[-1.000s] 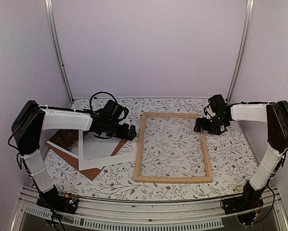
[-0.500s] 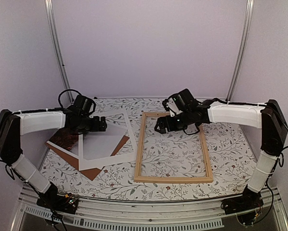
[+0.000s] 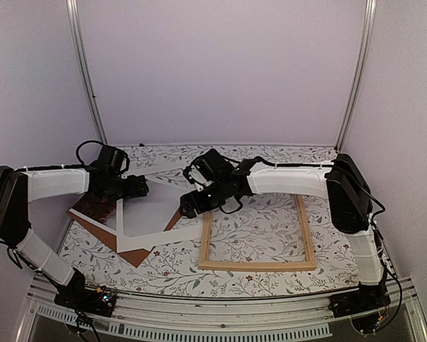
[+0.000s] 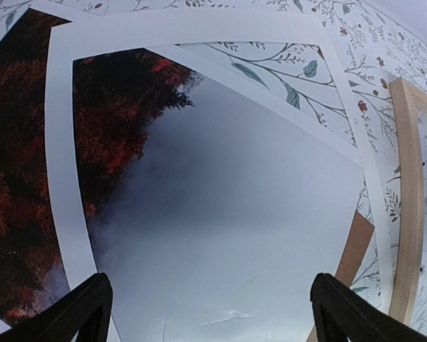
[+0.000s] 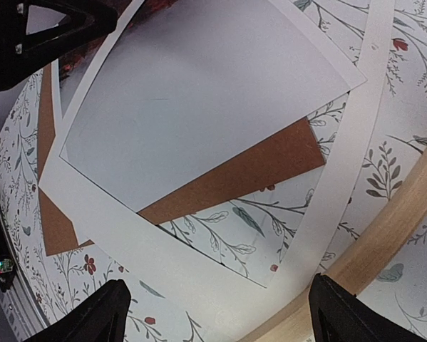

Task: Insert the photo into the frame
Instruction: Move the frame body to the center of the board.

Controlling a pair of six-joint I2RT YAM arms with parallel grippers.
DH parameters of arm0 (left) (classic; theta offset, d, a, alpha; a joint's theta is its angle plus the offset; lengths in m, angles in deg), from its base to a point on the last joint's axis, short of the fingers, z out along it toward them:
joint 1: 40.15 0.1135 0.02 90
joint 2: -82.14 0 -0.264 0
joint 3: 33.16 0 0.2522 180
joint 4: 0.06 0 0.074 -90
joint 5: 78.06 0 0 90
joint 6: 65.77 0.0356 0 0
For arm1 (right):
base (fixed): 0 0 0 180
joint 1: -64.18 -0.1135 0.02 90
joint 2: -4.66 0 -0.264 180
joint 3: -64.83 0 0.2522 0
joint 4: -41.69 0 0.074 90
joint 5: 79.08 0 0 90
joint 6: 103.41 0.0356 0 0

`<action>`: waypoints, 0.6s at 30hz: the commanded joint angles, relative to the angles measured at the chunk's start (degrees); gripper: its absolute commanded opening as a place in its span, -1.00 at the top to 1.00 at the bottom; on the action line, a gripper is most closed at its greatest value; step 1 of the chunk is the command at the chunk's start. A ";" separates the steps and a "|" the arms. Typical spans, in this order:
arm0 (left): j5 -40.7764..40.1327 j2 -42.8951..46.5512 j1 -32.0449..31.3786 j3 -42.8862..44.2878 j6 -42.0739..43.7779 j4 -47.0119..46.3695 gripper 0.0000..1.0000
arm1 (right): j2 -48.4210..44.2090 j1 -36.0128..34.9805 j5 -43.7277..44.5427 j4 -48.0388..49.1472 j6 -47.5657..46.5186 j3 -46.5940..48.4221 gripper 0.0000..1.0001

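**Ana:** Please begin from the left. How does the left gripper [image 4: 212, 311] stand?

**Ben:** It is well to the left of the frame [image 3: 256, 265], and its fingers are wide apart with nothing between them. In its wrist view the photo [image 4: 220, 235] lies flat under the two fingertips [image 4: 92, 299]. The misty grey part fills the space between them. I see no finger touching it.

**Ana:** And where is the photo itself?

**Ben:** It is outside the frame, on the frame's left side, picture side up. The dark red end points away from the frame and the grey end points toward it. It rests on the brown backing board [image 3: 131, 253]. The white mat [image 3: 160, 239] lies crooked over it, so the print shows through the window.

**Ana:** Does the mat touch the frame?

**Ben:** Its near right corner is just beside the frame's left strip. I cannot tell whether they touch.

**Ana:** Now the right gripper [image 5: 220, 313].

**Ben:** It hangs over the frame's left strip, toward the far end of that strip, with its fingers also spread wide and empty. In its wrist view the mat corner and a piece of brown board lie between the fingertips [image 5: 117, 303]. The grey corner of the photo is a little beyond them, on the side away from the frame.

**Ana:** And inside the frame?

**Ben:** Only the flowered table cover [image 3: 256, 221] shows there.
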 commanded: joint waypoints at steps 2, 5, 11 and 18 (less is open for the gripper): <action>0.35 0.41 1.01 -1.20 -0.90 -2.35 -0.99 | 5.34 -0.15 -5.25 -1.74 1.78 4.53 -0.80; 0.17 0.26 1.11 -1.42 -1.01 -2.46 -0.99 | 7.74 -0.26 -6.16 -3.05 2.50 6.11 -0.78; -0.53 0.08 1.09 -1.52 -1.14 -2.66 -0.99 | 10.37 -0.29 -4.40 -8.50 3.48 9.35 -0.77; -1.97 -0.70 1.12 -2.50 -1.54 -2.76 -0.99 | 11.49 -0.24 1.64 -16.51 5.73 11.11 -0.78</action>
